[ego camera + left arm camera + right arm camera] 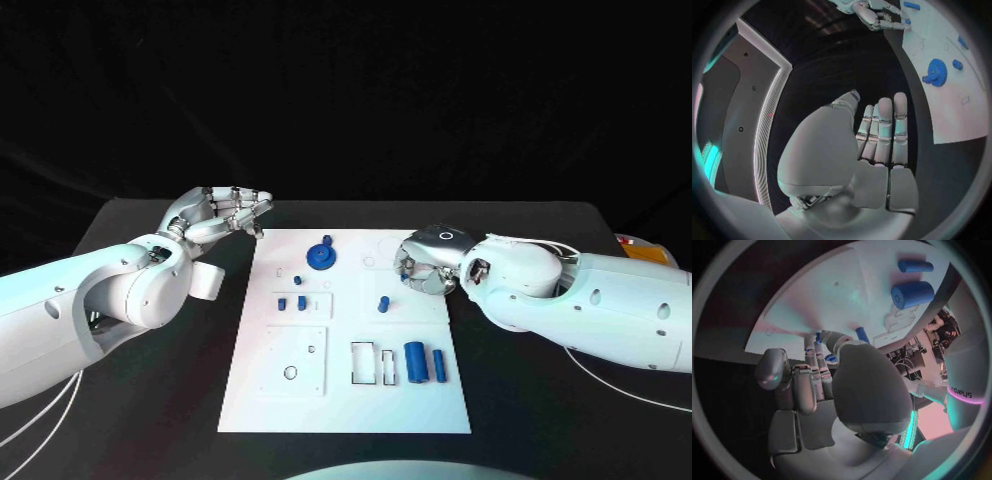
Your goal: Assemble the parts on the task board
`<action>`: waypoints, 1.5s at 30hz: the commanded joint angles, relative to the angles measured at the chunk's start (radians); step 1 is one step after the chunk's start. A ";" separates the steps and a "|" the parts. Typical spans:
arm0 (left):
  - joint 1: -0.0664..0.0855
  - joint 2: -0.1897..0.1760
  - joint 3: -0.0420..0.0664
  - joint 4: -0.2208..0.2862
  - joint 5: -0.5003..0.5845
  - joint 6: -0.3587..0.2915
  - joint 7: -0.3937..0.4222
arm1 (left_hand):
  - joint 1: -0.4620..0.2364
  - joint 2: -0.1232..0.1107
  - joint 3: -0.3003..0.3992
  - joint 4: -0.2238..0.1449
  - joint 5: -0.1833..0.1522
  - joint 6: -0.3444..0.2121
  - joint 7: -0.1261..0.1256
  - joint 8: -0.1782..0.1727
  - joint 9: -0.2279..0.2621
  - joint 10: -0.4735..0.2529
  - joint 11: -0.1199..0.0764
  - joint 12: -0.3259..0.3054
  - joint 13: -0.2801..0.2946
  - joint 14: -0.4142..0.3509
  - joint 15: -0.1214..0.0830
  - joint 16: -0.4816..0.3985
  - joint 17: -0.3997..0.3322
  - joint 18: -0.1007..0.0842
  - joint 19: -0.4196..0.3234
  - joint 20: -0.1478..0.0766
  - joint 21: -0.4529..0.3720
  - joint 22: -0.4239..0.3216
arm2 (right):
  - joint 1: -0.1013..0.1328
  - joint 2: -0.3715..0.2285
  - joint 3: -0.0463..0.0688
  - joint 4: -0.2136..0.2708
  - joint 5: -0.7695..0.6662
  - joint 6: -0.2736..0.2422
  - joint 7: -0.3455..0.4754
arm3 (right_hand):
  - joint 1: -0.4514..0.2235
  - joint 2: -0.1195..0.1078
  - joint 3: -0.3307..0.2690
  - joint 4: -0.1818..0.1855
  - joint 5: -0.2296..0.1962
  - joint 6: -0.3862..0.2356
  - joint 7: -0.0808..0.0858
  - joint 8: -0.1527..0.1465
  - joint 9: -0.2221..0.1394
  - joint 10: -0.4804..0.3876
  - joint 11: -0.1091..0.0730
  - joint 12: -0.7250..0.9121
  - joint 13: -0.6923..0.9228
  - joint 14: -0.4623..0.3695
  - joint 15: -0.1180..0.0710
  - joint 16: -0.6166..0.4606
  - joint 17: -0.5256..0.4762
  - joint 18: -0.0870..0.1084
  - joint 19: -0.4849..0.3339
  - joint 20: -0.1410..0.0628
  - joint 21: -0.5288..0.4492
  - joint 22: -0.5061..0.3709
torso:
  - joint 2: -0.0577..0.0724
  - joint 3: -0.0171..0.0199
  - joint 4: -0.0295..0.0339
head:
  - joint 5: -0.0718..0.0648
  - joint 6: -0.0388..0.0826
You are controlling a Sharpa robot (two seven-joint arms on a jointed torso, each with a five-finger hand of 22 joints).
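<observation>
Two blue cylinders [424, 362] lie near the task board's [346, 405] near edge; one blue gear [322, 257] sits toward its far edge. Left hand [224, 212] beside the board, fingers partly bent, empty. Right hand [428, 262] over the board's right edge; grasp unclear.

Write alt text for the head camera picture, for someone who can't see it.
A white task board lies on a black table with small blue parts on it, including a gear and a thick cylinder. The left hand hovers off the board's far left corner; the right hand is over its right edge.
</observation>
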 commanded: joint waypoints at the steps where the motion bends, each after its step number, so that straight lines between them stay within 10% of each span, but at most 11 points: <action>1: 0.001 0.001 0.001 0.001 0.006 0.010 0.007 | 0.009 -0.003 0.005 0.001 -0.001 -0.002 0.004 0.004 -0.001 -0.009 0.001 0.005 -0.001 -0.002 0.001 -0.003 -0.001 0.005 0.005 -0.001 -0.007 -0.001 | -0.008 0.003 -0.005 -0.002 -0.006 0.036 -0.012 | -0.002 0.011 0.011 -0.003 -0.007 0.011 0.000 0.008 0.004 0.012 -0.004 0.006 0.003 0.065 -0.009 0.007 0.058 -0.018 0.005 -0.005 0.007 0.005 | 0.000 -0.0004 0.0007 | 0.001 -0.002; 25: 0.001 0.001 0.001 0.004 0.006 0.006 0.003 | 0.019 -0.007 0.016 -0.001 -0.001 -0.002 0.005 0.010 -0.001 -0.024 0.003 0.008 -0.003 -0.005 0.003 -0.004 -0.004 0.005 0.008 0.000 -0.010 -0.003 | -0.017 0.016 -0.007 0.004 -0.038 0.042 -0.046 | 0.015 0.045 0.058 -0.073 -0.043 0.045 -0.016 0.043 0.039 0.065 -0.023 0.015 0.023 0.067 -0.025 0.021 0.069 -0.025 0.014 -0.020 0.047 0.054 | -0.001 -0.0007 -0.0005 | 0.002 -0.010; 45: 0.001 0.001 0.001 0.003 0.006 0.003 -0.001 | 0.023 -0.010 0.023 -0.001 0.000 -0.005 0.007 0.013 -0.001 -0.035 0.005 0.010 -0.005 -0.009 0.004 -0.005 -0.007 0.005 0.008 0.000 -0.013 -0.005 | -0.014 0.004 -0.006 0.032 -0.049 -0.071 -0.058 | 0.001 0.063 0.081 -0.095 -0.064 0.049 -0.019 0.057 0.058 0.081 -0.027 0.014 0.033 0.068 -0.028 0.025 0.072 -0.027 0.017 -0.023 0.059 0.070 | 0.000 0.0005 -0.0012 | 0.005 -0.006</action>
